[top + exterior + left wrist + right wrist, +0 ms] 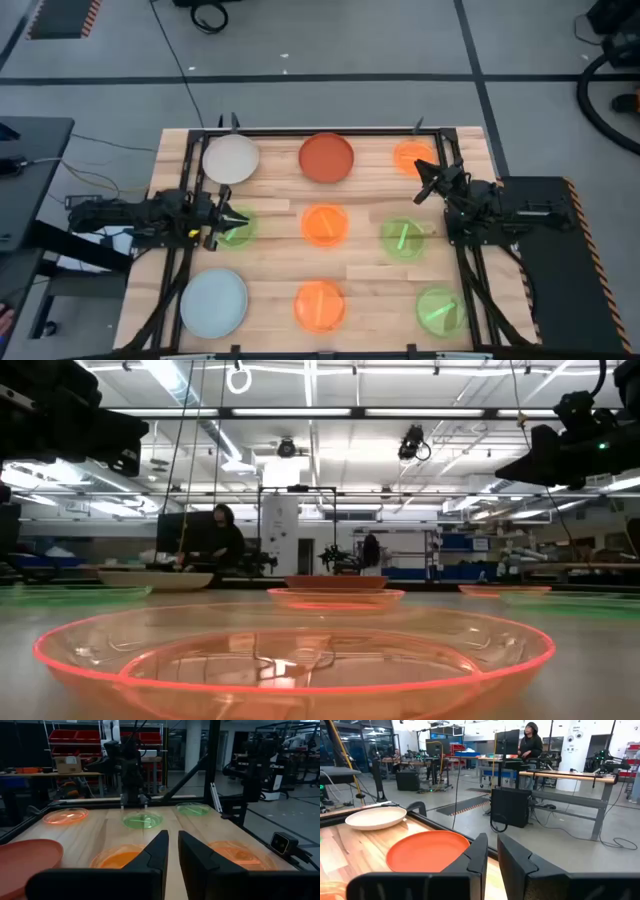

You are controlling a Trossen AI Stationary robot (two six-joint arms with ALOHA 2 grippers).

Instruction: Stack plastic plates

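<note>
Nine plates lay apart in three rows on the table [270,275], none stacked and all empty: white plate [231,159], red plate [326,157], blue plate [213,302], three orange, three green. The left pincer [236,221] hung over the left green plate [240,229], fingers nearly pressed together. The right pincer [422,168], with a narrow gap, hung by the far orange plate [409,154].
</note>
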